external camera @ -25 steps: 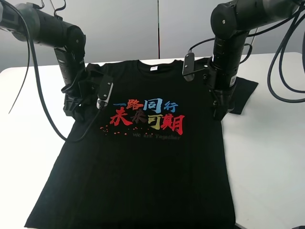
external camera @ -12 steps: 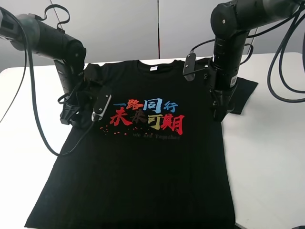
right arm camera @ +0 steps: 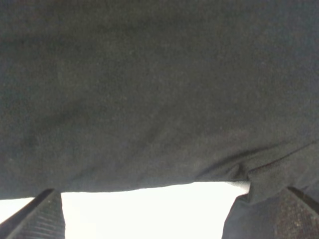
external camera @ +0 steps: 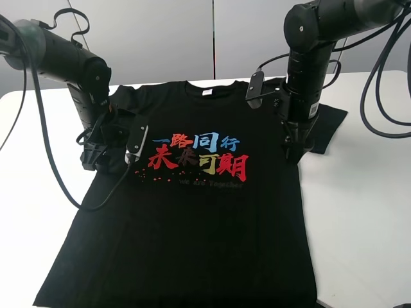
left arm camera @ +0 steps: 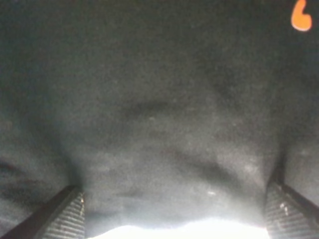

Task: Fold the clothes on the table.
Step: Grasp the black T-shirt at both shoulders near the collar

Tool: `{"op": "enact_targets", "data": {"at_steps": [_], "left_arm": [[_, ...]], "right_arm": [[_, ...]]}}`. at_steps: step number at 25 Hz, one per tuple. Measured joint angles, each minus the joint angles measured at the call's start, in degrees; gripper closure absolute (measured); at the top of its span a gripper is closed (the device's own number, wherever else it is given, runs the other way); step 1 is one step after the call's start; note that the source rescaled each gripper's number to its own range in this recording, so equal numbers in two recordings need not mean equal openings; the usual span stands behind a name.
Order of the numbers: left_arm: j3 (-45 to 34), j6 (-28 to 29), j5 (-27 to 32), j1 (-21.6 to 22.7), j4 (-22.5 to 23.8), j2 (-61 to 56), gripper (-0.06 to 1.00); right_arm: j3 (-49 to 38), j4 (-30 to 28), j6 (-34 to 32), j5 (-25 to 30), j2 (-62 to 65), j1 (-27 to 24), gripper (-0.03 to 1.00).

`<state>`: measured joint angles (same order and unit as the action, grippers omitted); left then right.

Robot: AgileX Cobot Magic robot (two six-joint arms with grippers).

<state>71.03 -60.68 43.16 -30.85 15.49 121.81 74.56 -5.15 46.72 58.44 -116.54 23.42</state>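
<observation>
"Exterior high view: which way does the shirt [external camera: 192,218] point?"

"Collar toward the far edge of the table [external camera: 363,212], hem toward the camera. Its long axis runs far to near, and it lies flat, chest print [external camera: 199,154] up, about the middle of the tabletop."

"Is all of it visible?"

"No. The hem is cut off by the lower frame edge. The sleeve on the left is mostly hidden behind the left arm, and the one on the right [external camera: 329,125] shows only partly past the right arm. The small grey text under the characters is too fine to read."

"And the left gripper [external camera: 96,160]?"

"It points down at the shirt's left edge, just beside the print. In the left wrist view its fingers [left arm camera: 65,214] stand wide apart with rumpled black cloth between them, so it is spread and clamps nothing. An orange speck [left arm camera: 301,15] of the print shows in one corner."

"The right gripper [external camera: 294,154]?"

"Down at the shirt's right edge, below the sleeve. In the right wrist view its fingers [right arm camera: 45,214] are also spread, with the cloth's edge and bare white table between them. Whether the tips touch the cloth, I cannot tell."
</observation>
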Motion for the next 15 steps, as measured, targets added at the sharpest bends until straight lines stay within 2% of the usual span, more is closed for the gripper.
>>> {"op": "enact_targets", "data": {"at_steps": [7, 15], "left_arm": [[0.00, -3.58, -0.03, 0.00, -0.34, 0.00, -0.04], [0.29, -4.15, 0.52, 0.00, -0.45, 0.97, -0.04]], "right_arm": [[0.00, 0.10, -0.66, 0.12, 0.00, 0.00, 0.06], [0.00, 2.44, -0.89, 1.23, 0.00, 0.00, 0.06]]}}
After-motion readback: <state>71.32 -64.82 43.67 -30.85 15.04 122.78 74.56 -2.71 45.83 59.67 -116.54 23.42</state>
